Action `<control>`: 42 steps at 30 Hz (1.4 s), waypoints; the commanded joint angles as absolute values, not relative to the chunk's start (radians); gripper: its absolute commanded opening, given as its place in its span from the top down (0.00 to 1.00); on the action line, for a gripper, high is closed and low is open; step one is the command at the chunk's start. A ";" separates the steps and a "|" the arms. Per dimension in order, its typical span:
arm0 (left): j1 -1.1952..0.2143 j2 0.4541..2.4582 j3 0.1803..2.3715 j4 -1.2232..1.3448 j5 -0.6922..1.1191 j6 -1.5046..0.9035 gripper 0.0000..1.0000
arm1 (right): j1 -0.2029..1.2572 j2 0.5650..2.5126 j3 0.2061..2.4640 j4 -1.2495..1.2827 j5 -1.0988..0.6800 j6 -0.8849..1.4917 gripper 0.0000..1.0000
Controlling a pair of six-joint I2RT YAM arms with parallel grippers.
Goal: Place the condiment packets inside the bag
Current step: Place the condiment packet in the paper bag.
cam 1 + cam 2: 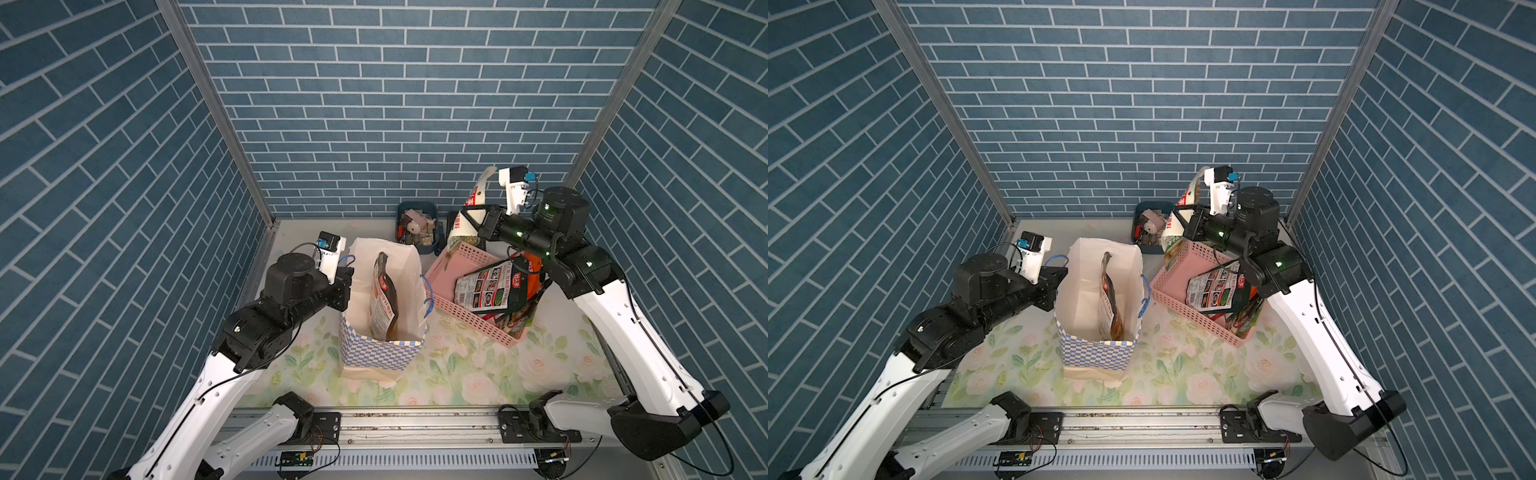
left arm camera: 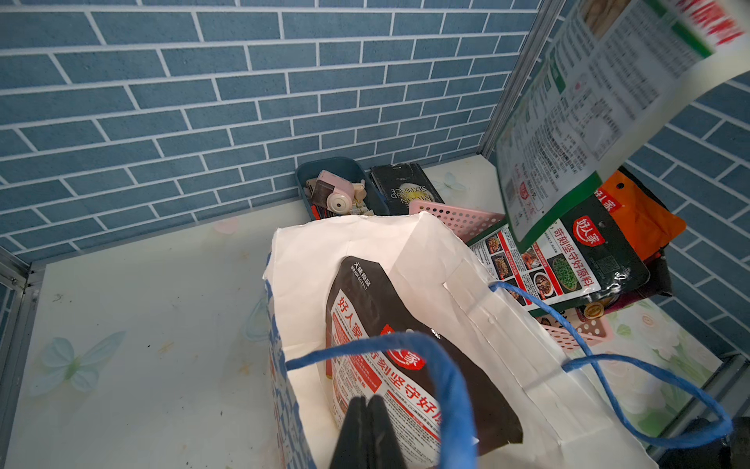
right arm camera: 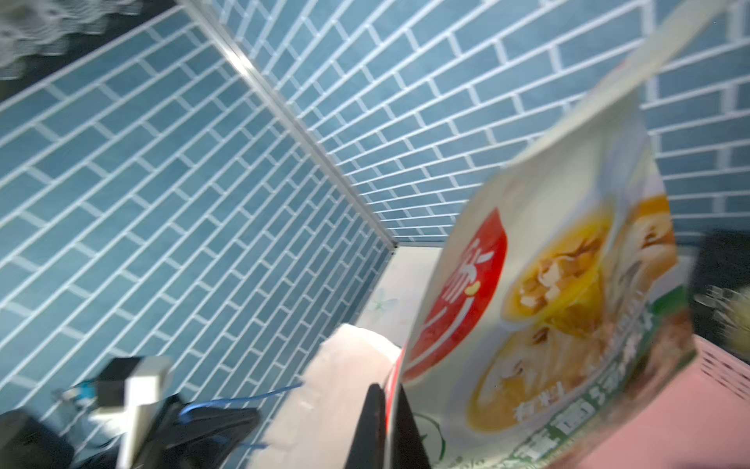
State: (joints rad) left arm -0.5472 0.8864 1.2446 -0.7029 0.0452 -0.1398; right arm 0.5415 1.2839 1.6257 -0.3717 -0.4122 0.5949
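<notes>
Condiment packets point(image 1: 492, 291): one in the bag point(image 1: 382, 353), another clamped aloft by the right pincer point(image 1: 468, 219), left pincer point(image 2: 367, 430) closed, more in the basket point(image 1: 469, 320).

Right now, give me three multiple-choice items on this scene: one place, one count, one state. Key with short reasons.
1. Where is the white-and-green packet?
A) inside the bag
B) under the bag
C) in the right gripper, raised by the pink basket's far end

2. How many packets stand inside the bag?
A) one
B) none
C) three

3. How is the bag?
A) tipped over
B) upright, mouth open
C) folded flat

Key:
1 C: the jaws pinch its edge in the right wrist view.
2 A: only one black-and-red packet shows inside in both top views.
3 B: its white lining is visible from above.
</notes>
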 commanded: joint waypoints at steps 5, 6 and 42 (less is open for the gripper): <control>-0.541 0.880 1.233 -0.660 0.038 -0.151 1.00 | 0.668 1.363 1.747 -0.212 -0.573 0.571 1.00; -0.540 0.882 1.233 -0.658 0.038 -0.153 1.00 | 0.682 1.374 1.752 -0.196 -0.583 0.577 1.00; -0.541 0.884 1.236 -0.666 0.021 -0.160 1.00 | 0.845 1.551 1.821 -0.189 -0.746 0.491 1.00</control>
